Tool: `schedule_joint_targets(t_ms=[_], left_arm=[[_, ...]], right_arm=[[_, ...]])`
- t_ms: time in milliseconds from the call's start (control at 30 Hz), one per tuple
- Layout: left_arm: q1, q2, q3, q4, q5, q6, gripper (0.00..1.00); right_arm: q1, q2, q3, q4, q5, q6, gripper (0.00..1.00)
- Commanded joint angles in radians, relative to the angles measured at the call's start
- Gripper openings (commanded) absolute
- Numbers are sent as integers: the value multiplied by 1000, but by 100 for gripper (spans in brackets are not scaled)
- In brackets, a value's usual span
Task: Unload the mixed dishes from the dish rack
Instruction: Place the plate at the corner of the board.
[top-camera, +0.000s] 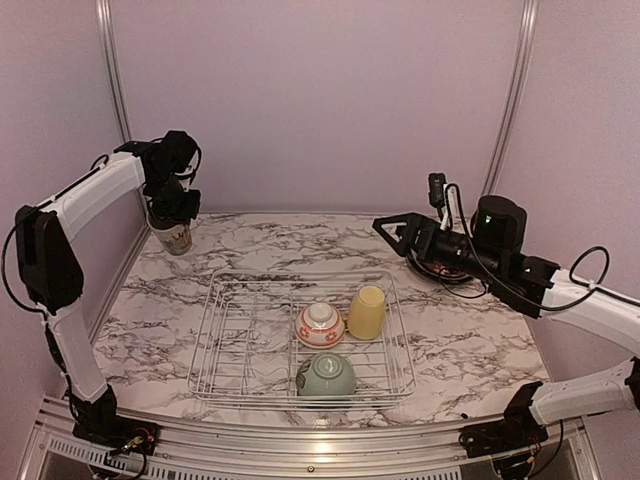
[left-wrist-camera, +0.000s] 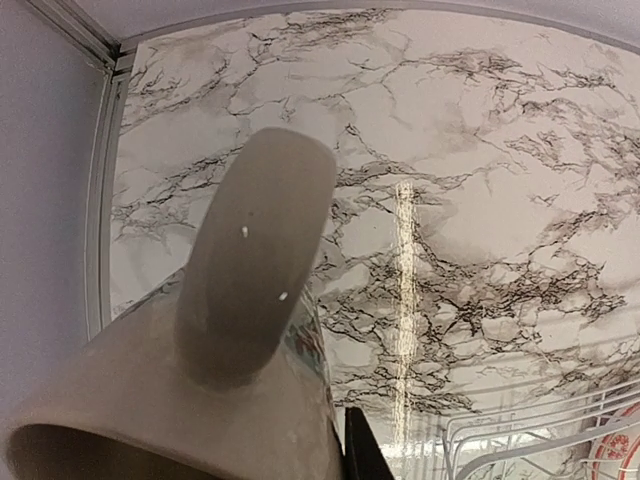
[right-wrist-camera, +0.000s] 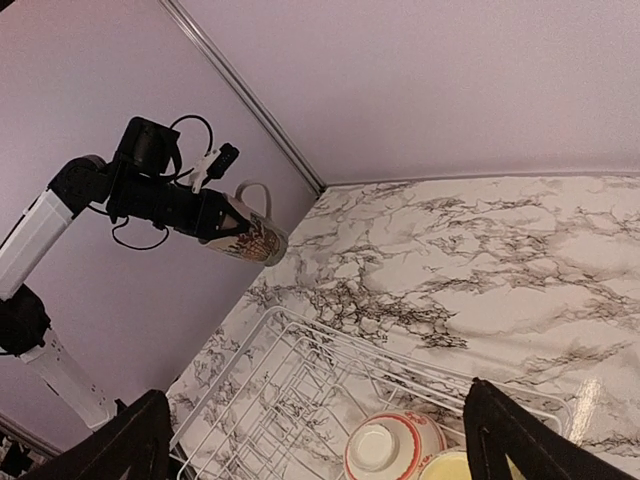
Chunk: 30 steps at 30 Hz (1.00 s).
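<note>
Top external view: dish rack (top-camera: 230, 340) is centred on the marble table (top-camera: 480, 340), with three pieces in its right half. Tall cream patterned mug (top-camera: 177, 241) is held clamped in left gripper (top-camera: 174, 224) at the far-left corner (contact with the table cannot be told). Right gripper (top-camera: 385, 226), fingers spread wide, is the nearer to small yellow cup (top-camera: 367, 312), which lies below it, toward the near edge.

place: lab test cell | cues: marble-print table (top-camera: 480, 340), plain lilac walls (top-camera: 320, 100), aluminium frame (top-camera: 112, 70)
</note>
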Motion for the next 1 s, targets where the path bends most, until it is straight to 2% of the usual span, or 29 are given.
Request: schedule_joint_targets(t_ms=[0,400,633,833,967], left_arm=[[20,54,75,-14,7,38,0],[105,234,89,12,120,66,0],[121,259,94,18,144,70,2],[121,233,99,14,114,72,35],[121,211,115,6,102,67,48]], right_arm=[[-6,-33,9,-38,29,-17,99],[-7,-46,-3,-40,36,-13,99],[-6,-38,-5,-38,33,-13,99],[-6,-10,-5,-28,23,-10,99],[-6,14,-2,-28,9,-15,98]])
